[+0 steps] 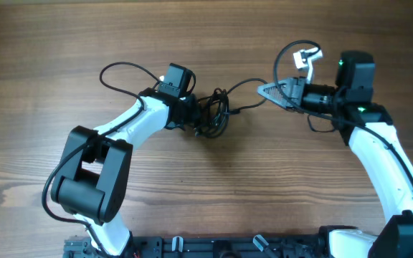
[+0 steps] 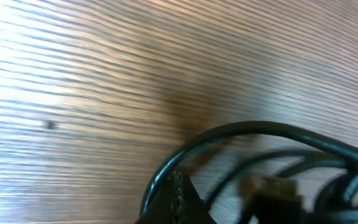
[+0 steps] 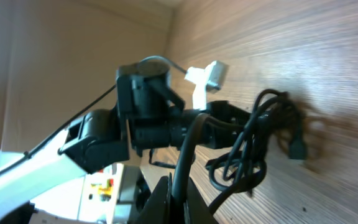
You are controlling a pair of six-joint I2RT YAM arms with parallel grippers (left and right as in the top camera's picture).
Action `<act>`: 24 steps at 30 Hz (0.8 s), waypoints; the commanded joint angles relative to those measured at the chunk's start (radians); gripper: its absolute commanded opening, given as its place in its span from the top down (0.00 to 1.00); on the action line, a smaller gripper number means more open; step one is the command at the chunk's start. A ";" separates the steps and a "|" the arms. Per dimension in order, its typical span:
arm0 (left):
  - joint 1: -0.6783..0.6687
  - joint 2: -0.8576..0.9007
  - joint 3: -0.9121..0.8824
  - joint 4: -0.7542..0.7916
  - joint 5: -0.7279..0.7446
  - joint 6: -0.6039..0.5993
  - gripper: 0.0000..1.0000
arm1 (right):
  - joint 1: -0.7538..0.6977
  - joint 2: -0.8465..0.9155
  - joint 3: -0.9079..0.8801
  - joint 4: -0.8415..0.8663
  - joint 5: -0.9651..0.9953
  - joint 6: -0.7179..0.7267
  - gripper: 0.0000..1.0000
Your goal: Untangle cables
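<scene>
The cables (image 1: pixel 212 115) lie as a small black knotted bundle on the wooden table, just left of centre. My left gripper (image 1: pixel 194 118) is pushed into the bundle's left side. In the left wrist view its fingers (image 2: pixel 180 186) are pressed together, and a cable loop (image 2: pixel 260 127) arcs out from their tips past a blurred plug (image 2: pixel 275 186). Two strands of a cable loop run right from the bundle to my right gripper (image 1: pixel 264 89), which is shut on it. In the right wrist view that loop (image 3: pixel 188 149) rises from the closed gripper (image 3: pixel 178 199) towards the bundle (image 3: pixel 260 137).
The left arm's own thick wire (image 1: pixel 120 72) loops out behind its wrist. A white connector (image 1: pixel 308 56) with a wire loop sits on the right arm. A black rail (image 1: pixel 228 247) runs along the table's front edge between the two arm bases.
</scene>
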 commanded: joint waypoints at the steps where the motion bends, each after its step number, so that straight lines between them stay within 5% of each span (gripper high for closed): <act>1: 0.021 0.016 -0.002 -0.026 -0.202 -0.002 0.96 | -0.028 -0.035 0.009 -0.105 0.095 -0.100 0.96; 11: 0.227 0.016 0.009 -0.147 -0.211 -0.002 0.96 | -0.028 -0.032 0.005 -0.373 0.711 -0.190 0.96; 24: 0.309 0.016 0.009 -0.129 0.032 0.009 0.96 | 0.135 -0.006 -0.001 -0.447 0.671 -0.212 0.95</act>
